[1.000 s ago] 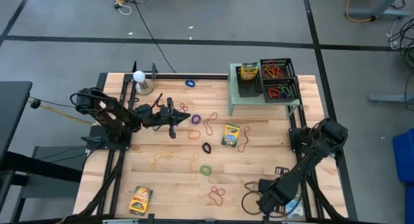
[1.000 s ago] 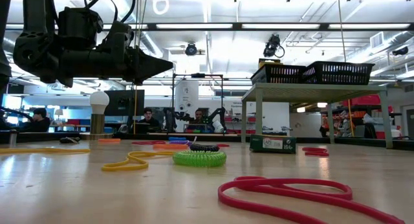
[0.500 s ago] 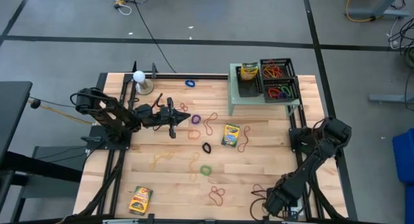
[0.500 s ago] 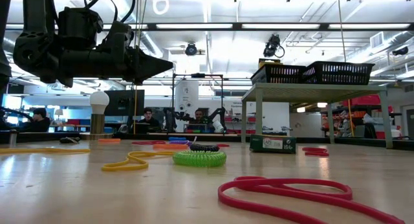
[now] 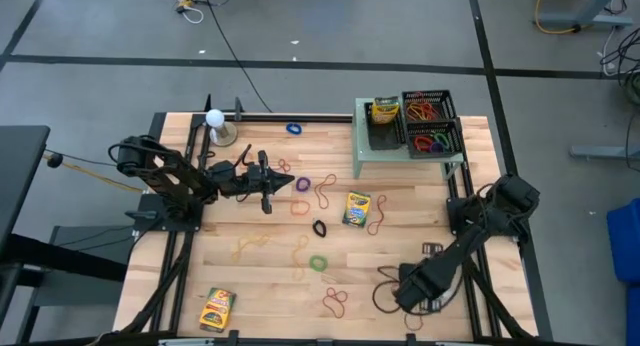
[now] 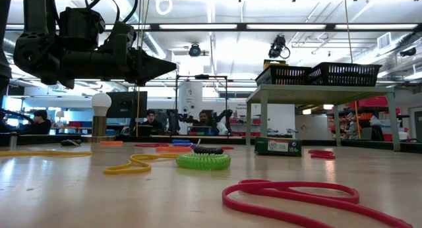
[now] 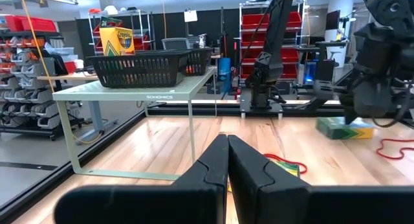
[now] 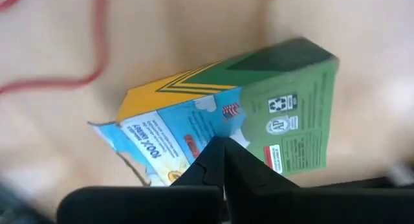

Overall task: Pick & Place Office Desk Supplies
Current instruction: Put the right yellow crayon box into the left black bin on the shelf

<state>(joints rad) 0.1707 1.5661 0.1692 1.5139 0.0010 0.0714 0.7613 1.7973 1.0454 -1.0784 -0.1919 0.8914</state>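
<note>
While its jaws stay clenched on nothing, the right gripper [image 5: 412,286] has moved back from the table's [image 5: 260,261] near edge, poised just above a crayon box [image 8: 259,120] lying flat; likely a grasp comes next. Left gripper [image 5: 268,182], shut, hangs unmoved mid-table.

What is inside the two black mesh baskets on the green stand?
Left black mesh basket: a yellow-green crayon box standing upright. Right black mesh basket: red, orange, green and blue rubber-band loops. Anything beneath those is hidden.
</note>
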